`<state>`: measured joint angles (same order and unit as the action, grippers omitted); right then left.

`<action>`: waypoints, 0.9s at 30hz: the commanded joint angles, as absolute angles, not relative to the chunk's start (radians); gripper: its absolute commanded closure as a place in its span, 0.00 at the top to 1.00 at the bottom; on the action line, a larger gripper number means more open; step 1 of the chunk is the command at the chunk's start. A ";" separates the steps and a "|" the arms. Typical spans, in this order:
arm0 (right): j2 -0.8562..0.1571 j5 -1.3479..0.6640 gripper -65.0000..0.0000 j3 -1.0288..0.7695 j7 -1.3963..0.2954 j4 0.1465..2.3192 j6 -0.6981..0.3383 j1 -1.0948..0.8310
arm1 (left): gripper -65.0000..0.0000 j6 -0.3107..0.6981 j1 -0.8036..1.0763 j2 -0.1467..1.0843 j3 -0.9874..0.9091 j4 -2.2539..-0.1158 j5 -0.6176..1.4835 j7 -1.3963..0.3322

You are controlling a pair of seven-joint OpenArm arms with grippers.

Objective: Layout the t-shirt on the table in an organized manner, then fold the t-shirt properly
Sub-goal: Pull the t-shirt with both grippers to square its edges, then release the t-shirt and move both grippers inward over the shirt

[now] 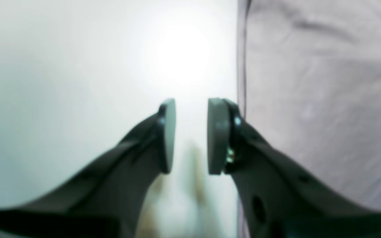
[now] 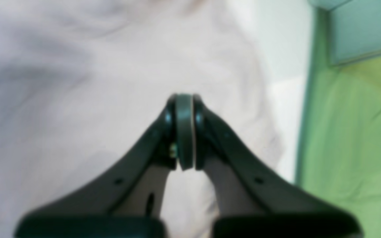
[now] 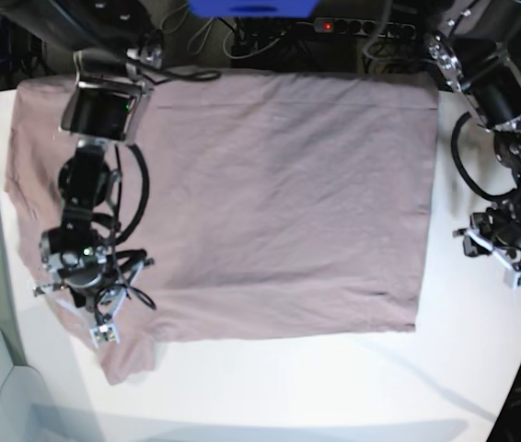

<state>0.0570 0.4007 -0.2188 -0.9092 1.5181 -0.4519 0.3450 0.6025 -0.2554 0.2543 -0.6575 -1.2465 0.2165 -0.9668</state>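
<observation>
Altogether: one t-shirt (image 3: 270,203), one table (image 3: 481,368), two arms.

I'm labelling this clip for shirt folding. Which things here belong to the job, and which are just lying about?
Belongs to the job:
t-shirt, spread flat
table
left gripper, open over bare table beside the shirt
right gripper, shut, above the shirt

Just about:
power strip and cables behind the table
green floor

Black jointed arms with looped black cables; dark, curved left gripper (image 1: 191,135) and right gripper (image 2: 184,132) fingers with flat grey-green pads and small metallic screws.
</observation>
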 commanded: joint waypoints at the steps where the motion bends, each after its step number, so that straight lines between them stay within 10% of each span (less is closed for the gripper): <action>1: 0.067 0.401 0.00 -0.220 -0.905 1.554 -0.455 0.344 | 0.25 0.604 -0.252 0.263 -0.645 -1.244 0.232 -0.947; 21: 0.048 0.403 0.00 -0.225 -0.857 1.529 -0.455 0.199 | 0.25 0.604 -0.180 0.124 -0.565 -1.643 0.452 -1.116; 27: 0.024 0.404 0.00 -0.226 -0.866 1.563 -0.455 0.196 | 0.25 0.598 -0.176 0.054 -0.440 -1.477 0.386 -1.096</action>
<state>0.0277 0.4049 -0.2276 -0.8768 1.5471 -0.4519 0.1741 0.5964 -0.1574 0.0452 -0.4374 -1.4578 0.3618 -1.1191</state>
